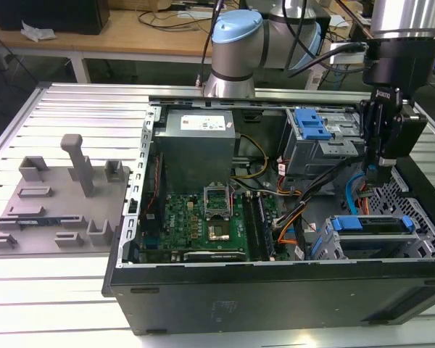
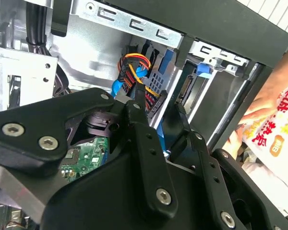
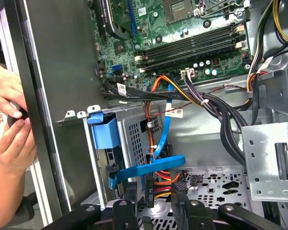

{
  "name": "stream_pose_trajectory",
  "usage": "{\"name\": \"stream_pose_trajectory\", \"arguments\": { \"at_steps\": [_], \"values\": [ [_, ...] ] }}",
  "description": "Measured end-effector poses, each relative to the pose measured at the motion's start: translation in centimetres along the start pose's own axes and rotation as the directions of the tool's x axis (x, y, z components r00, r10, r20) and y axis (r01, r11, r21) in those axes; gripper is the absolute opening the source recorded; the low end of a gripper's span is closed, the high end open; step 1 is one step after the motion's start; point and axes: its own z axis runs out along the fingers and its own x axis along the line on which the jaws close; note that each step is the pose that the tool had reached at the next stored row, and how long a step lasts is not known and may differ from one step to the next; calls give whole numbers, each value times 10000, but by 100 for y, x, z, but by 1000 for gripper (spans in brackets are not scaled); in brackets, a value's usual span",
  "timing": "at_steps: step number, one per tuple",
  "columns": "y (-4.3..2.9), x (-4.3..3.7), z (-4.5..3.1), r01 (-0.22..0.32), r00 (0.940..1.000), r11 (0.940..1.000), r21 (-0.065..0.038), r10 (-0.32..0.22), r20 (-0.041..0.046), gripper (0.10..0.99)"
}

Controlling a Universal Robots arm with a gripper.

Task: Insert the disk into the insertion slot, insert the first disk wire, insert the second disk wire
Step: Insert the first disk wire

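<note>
- Fingers point(image 3: 130, 203) of the gripper point(image 3: 154, 189) stand apart, with a black wire connector point(image 3: 150, 194) showing between them.
- The disk point(image 3: 103, 134) sits in the insertion slot point(image 3: 134, 139), its blue caddy showing.

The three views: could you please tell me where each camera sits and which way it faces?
Exterior view: off the arm, looking down into the computer case; the arm and gripper show.
First wrist view: on the arm, looking past the gripper at the motherboard.
Second wrist view: on the arm, looking past the gripper toward the computer case wall.
Both wrist views share the gripper and a person's hand at the case's edge.
</note>
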Motion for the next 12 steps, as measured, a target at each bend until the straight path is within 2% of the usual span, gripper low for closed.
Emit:
{"name": "stream_pose_trajectory", "arguments": {
  "at_steps": [12],
  "values": [
    [7,-13,30,10,10000,10000,5,-10,1,416]
  ]
}}
